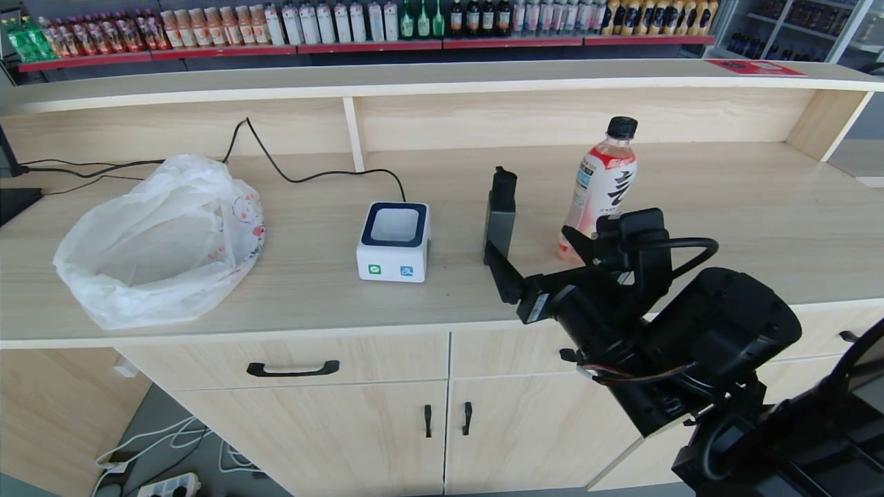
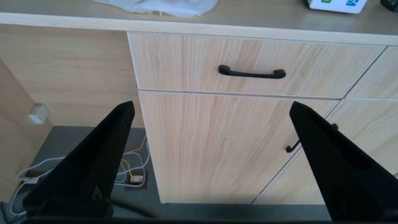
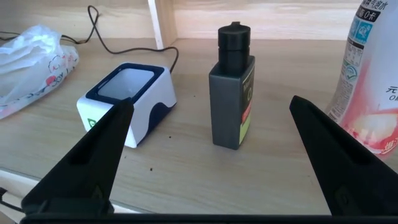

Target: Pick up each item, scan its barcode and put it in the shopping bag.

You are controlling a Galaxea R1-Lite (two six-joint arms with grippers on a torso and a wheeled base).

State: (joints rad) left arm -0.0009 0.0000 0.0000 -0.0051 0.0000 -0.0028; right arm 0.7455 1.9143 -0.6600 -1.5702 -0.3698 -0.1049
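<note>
A dark grey bottle with a black cap stands upright on the wooden counter. A pink drink bottle stands just to its right. Left of them sits the white barcode scanner, and the translucent shopping bag lies at the far left. My right gripper is open, low over the counter's front edge, facing the grey bottle and a little short of it. My left gripper is open below the counter, in front of the drawer.
A black cable runs from the scanner to the back left. The counter has a raised back ledge with a divider. Cabinet doors and a drawer handle lie under the counter front. Store shelves of bottles stand behind.
</note>
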